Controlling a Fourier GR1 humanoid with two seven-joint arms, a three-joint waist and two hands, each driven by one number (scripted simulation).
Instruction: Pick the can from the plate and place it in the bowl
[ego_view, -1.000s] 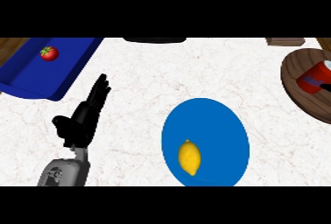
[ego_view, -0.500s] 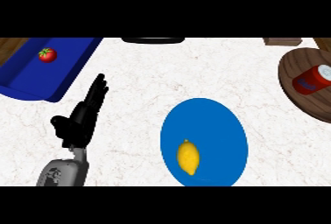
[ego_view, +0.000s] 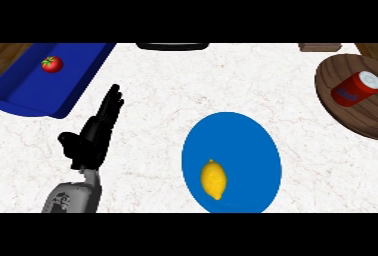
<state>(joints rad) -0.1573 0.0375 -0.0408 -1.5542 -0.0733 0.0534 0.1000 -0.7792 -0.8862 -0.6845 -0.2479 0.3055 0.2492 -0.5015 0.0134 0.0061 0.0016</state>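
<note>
Desk (ego_view: 170, 90) of white marble carries everything. At ten o'clock sits a blue tray (ego_view: 29, 95) holding a tomato (ego_view: 51, 64); at five o'clock a blue plate (ego_view: 244, 145) holds a lemon (ego_view: 214, 179); at two o'clock a brown plate (ego_view: 347, 107) holds the red can (ego_view: 354, 87), lying tilted. The left hand (ego_view: 92, 135) rests at eight o'clock, fingers straight, released, grasping nothing. The right hand is not visible. Risks, I judge: the can is round and may roll away when touched, and the lemon might be mistaken for the target.
</note>
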